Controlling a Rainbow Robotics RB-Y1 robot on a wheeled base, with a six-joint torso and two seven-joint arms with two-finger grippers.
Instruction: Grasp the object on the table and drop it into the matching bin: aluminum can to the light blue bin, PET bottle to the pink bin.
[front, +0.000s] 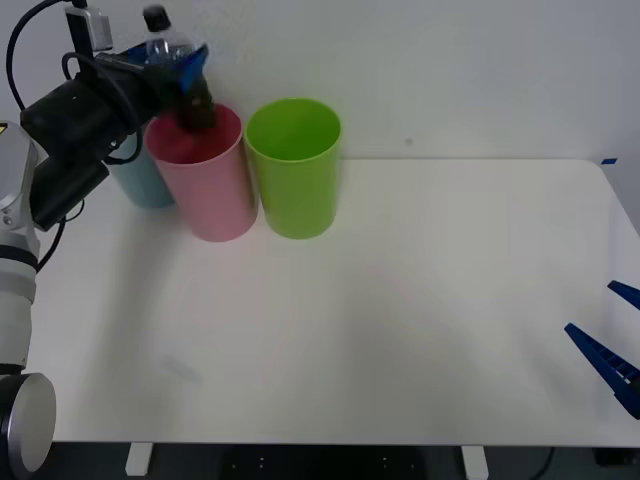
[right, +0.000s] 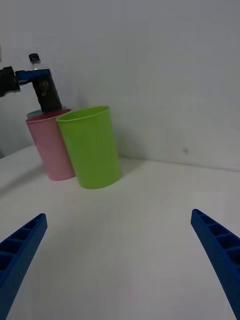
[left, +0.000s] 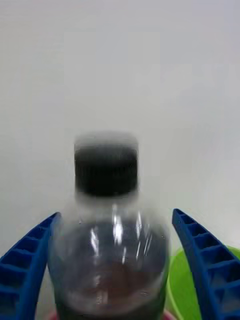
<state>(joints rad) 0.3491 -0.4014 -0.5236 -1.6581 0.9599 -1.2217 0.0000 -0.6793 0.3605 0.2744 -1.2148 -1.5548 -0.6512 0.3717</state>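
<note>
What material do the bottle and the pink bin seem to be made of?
The PET bottle, being released by the left gripper over the pink bin, looks like clear glossy plastic: highlights, see-through wall, black cap. The bin looks like opaque, smooth plastic with soft sheen.

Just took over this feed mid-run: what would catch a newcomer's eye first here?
The left gripper is releasing the PET bottle upright over the mouth of the pink bin, its dark lower half at the rim. The pink bin stands between the light blue bin and a lime green bin at the table's far left. The right gripper waits open, low at the near right edge.
</note>
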